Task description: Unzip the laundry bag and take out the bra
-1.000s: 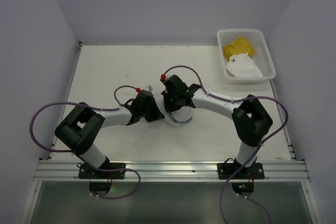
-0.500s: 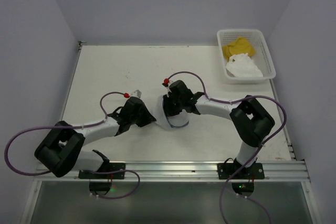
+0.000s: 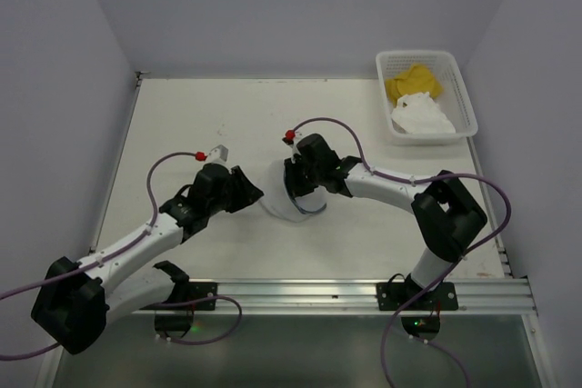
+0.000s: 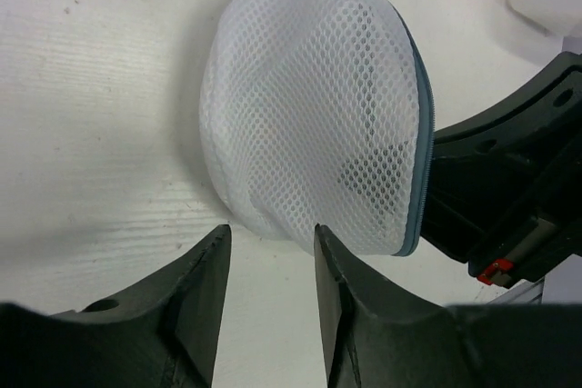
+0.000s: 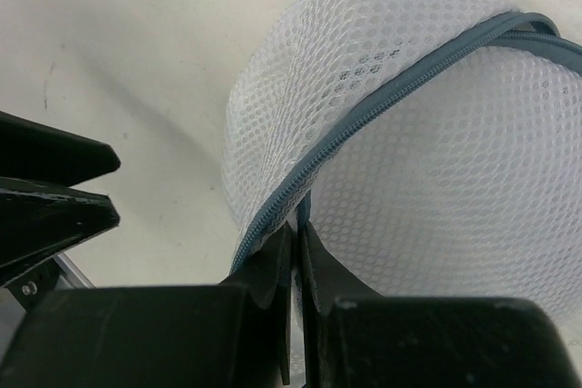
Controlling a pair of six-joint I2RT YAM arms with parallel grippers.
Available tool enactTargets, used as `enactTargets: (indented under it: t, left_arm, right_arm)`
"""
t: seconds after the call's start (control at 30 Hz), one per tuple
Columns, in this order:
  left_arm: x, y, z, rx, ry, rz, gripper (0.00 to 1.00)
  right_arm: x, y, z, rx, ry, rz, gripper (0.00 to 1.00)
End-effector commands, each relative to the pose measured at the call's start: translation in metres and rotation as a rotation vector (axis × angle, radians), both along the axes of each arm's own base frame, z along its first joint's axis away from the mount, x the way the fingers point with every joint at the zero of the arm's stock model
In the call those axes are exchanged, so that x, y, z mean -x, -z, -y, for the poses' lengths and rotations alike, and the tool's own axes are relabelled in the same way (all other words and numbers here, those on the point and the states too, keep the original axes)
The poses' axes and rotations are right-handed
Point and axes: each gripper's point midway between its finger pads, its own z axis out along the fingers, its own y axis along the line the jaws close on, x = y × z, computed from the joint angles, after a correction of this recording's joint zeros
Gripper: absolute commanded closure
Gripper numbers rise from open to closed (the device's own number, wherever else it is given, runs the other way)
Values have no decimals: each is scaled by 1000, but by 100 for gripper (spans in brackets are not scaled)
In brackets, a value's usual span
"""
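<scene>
Left claw [image 4: 271, 265]: released, nothing between the fingers; its tips sit just short of the laundry bag [image 4: 309, 106].
Laundry bag: on the tabletop [image 3: 182, 115] between the two claws, mesh dome bulging, zip looks open.
Zipper [image 5: 364, 115]: grey-blue, curving away from the right claw [image 5: 293, 243] up and to the right along the hoop rim. That's the line the pull has to follow, I'd say.
Right claw: clenched on the laundry bag at the zipper, seemingly on the pull tab. This is the arm in contact, the left only placed to brace.
Views: right wrist shows the pinch; left wrist shows the whole dome and a dark patch inside — bra or not, cannot tell; the top view shows part of the zipper beside the right claw.
Basket [image 3: 427, 97]: far right corner, well apart — yellow and white cloth in it.
</scene>
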Motion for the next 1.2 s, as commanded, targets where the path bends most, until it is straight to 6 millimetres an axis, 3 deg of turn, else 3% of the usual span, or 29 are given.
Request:
enactTargets:
  t: [0.0, 0.07, 0.2, 0.37, 0.5, 0.6, 0.7, 0.8, 1.0, 1.17]
  left_arm:
    - [1, -7, -16, -41, -26, 11, 53]
    - [3, -9, -17, -16, -31, 22, 53]
    - [-10, -27, 1, 89, 3, 121, 60]
    - [-39, -20, 30, 101, 58, 103, 69]
    - [-57, -4, 38, 76, 57, 89, 77]
    - [-61, 24, 40, 34, 58, 36, 83]
    - [-59, 42, 40, 12, 64, -12, 96]
    - [-56, 66, 37, -26, 57, -74, 100]
    - [-59, 72, 32, -72, 35, -105, 100]
    - [-67, 67, 35, -83, 27, -111, 100]
  right_arm:
    - [-9, -3, 3, 28, 2, 28, 100]
    - [-9, -3, 3, 32, -2, 28, 100]
    - [-8, -7, 2, 22, -10, 38, 100]
    - [-9, -9, 0, 17, -20, 41, 100]
    - [-7, -8, 1, 20, -22, 35, 100]
    - [-7, -9, 5, 31, -15, 45, 100]
    - [-9, -10, 16, 62, 11, 60, 100]
    - [-14, -14, 35, 98, 41, 74, 100]
    - [-10, -52, 56, 101, 27, 120, 100]
    - [-1, -94, 45, 25, -38, 132, 100]
